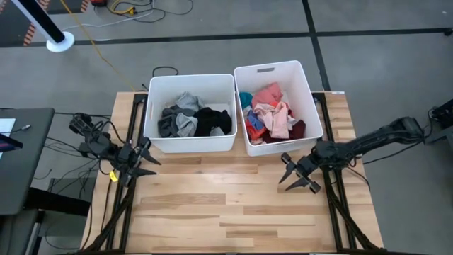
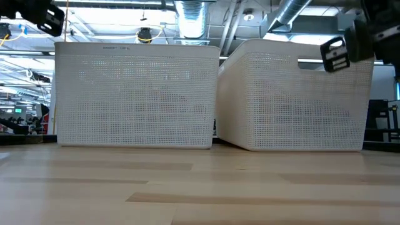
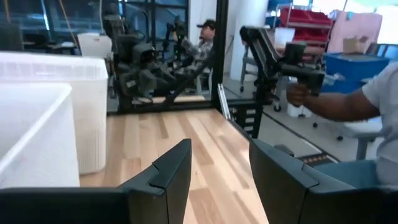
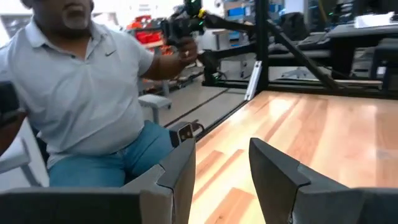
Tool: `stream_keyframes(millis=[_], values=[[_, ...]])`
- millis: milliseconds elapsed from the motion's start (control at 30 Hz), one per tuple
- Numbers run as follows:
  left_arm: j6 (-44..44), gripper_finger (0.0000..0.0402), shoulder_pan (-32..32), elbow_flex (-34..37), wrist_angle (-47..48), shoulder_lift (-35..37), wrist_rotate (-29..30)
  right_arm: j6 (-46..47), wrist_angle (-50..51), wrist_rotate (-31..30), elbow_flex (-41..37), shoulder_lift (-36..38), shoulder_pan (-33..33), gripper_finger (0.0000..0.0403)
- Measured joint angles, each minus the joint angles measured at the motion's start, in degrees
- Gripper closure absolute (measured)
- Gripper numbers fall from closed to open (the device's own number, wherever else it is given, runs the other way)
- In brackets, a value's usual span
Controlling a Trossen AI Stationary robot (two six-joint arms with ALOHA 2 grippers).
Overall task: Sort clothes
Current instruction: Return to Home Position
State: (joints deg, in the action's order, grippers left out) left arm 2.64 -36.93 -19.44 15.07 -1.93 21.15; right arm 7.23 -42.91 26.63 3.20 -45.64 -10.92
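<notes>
- Black and grey clothes [image 1: 195,120] lie in the left bin [image 1: 191,143]; pink clothes [image 1: 274,113] in the right bin [image 1: 312,106].
- Left claw [image 1: 148,161], fingers apart, at the table's [image 1: 212,205] left edge.
- Right claw [image 1: 284,171], fingers apart, before the right bin.

white bins [image 1: 191,142], wooden table [image 1: 212,212], seated person [image 4: 93,81]
</notes>
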Motion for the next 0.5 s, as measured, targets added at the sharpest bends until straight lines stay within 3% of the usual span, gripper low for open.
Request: stream_keyframes(millis=[67,500], values=[[0.18,0.0244,-0.02,1.66,-0.28,0.1,-0.04,1.04,-3.54,-0.05,-2.52,-0.11,0.82,0.0239],[-1.31,0.0244,-0.02,10.77,-7.99,0.1,-1.63,0.49,-3.81,-0.44,-2.77,-0.09,5.12,0.024]])
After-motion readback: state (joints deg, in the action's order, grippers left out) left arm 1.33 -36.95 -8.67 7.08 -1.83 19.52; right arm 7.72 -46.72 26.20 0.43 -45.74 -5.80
